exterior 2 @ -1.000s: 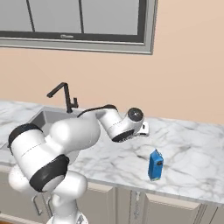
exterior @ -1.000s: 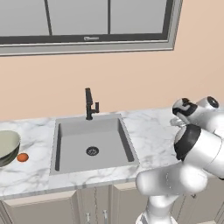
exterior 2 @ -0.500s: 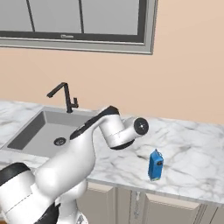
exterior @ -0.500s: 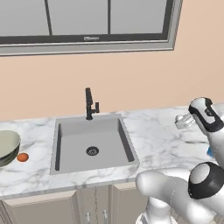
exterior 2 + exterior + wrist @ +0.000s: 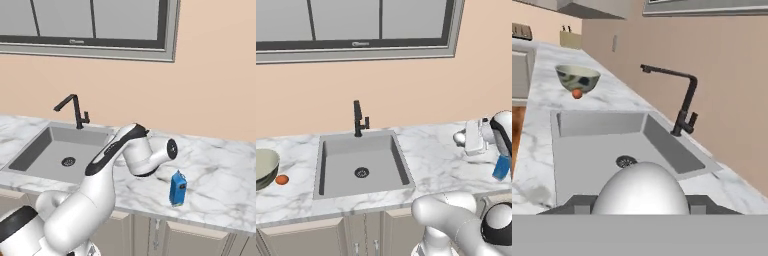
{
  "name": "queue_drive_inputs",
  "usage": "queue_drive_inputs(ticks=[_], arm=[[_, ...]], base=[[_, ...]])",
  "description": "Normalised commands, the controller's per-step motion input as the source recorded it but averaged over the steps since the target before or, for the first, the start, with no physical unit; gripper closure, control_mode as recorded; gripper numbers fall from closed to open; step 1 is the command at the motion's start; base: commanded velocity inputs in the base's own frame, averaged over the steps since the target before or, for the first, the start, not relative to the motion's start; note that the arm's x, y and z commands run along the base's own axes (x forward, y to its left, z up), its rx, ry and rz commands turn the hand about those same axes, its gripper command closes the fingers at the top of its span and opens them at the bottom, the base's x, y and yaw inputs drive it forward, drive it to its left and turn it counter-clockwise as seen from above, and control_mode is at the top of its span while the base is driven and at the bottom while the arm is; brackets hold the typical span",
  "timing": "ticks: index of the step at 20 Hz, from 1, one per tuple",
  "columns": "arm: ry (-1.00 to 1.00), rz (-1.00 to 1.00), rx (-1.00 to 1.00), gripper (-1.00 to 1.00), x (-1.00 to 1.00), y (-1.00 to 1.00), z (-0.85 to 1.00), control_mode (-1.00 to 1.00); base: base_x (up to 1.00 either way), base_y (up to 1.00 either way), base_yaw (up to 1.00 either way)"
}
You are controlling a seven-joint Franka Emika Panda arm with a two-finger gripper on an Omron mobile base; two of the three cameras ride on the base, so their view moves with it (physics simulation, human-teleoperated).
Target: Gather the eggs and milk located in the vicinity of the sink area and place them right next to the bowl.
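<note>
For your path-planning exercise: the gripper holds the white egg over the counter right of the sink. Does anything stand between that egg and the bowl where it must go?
The white egg sits in the gripper. Between it and the bowl lies the sink, a recessed basin, with the black faucet at its back edge. The orange-brown egg already lies beside the bowl.

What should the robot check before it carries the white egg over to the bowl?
1. White egg sits between the pincer tips: ok.
2. Grip tight enough for the trip: cannot tell.
3. Bowl upright on the counter past the sink: ok.
4. Orange-brown egg already beside the bowl: ok.
5. Faucet stands along the sink's back edge, so keep the egg clear of it: ok.
6. Milk standing upright, not yet gathered: ok.
</note>
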Motion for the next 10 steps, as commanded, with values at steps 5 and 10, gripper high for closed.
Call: queue_drive_inputs(ticks=[5,10], arm=[[-0.23,0.23,-0.13,1.0,-0.42,0.43,0.02,-1.0],[-0.01,0.0,-0.02,1.0,0.0,0.16,0.0,-1.0]], base=[[0.0,0.0,0.0],[0.0,0.0,0.0]])
